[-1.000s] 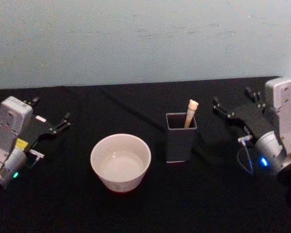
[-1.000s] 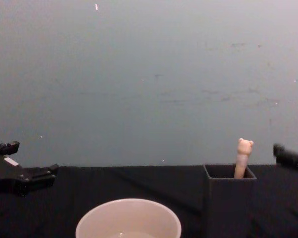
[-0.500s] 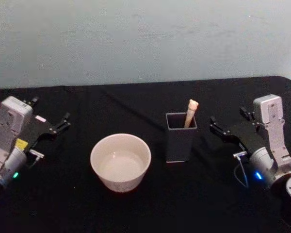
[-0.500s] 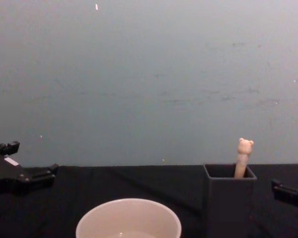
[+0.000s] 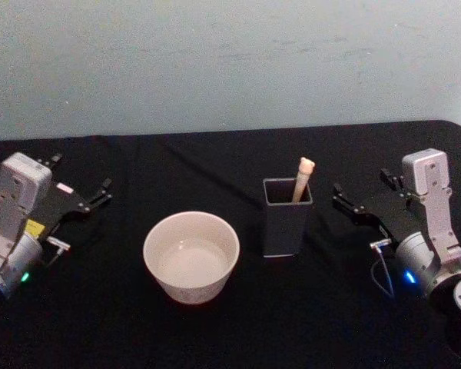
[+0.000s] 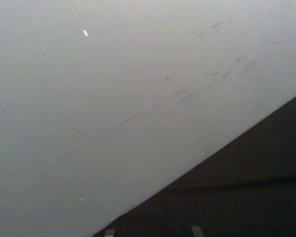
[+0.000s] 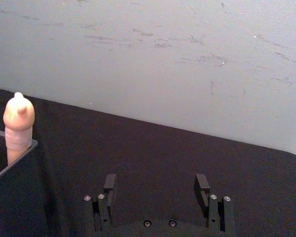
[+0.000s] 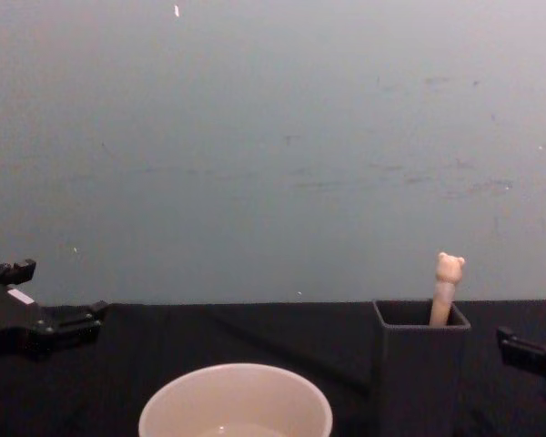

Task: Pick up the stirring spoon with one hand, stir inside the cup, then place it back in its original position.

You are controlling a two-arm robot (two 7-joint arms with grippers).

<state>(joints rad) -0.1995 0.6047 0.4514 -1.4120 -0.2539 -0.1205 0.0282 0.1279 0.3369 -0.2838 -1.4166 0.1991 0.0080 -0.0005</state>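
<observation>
Pale grey-blue wall (image 5: 230, 61) behind, scuffed in places; black-draped worktop (image 5: 215, 330) in front.

Cup (image 5: 190, 256) near worktop centre, slightly toward 7 o'clock, upright, cream-white, wide. Looks empty from head view; chest view catches its rim (image 8: 236, 401) at bottom edge.

Dark grey square holder (image 5: 286, 217) just beside cup at its 3 o'clock, apart, not touching. Upright. Stirring spoon (image 5: 302, 179) standing inside holder, leaning to back corner, bear-head end poking above rim; bowl end hidden inside. Same in chest view: bear head (image 8: 449, 268) sticking out of holder (image 8: 419, 373). Right wrist view has spoon top (image 7: 18, 126) above holder wall (image 7: 15, 197).

Right gripper (image 5: 363, 198) at 3 o'clock of holder, near but clearly apart, low over worktop, pointing roughly toward 10 o'clock. Fingers (image 7: 110, 185) spread wide, nothing between them. Silver-white arm with blue light (image 5: 409, 277) trailing toward 4 o'clock. Tip visible at chest view right edge (image 8: 526, 349).

Left gripper (image 5: 75, 188) at far 9 o'clock of cup, well apart, over worktop edge zone. Fingers spread, holding nothing. Green light (image 5: 23, 277) on its arm. Seen at chest view left edge (image 8: 36, 309).

Left wrist view: wall (image 6: 113, 98) and a wedge of black worktop (image 6: 246, 187).
</observation>
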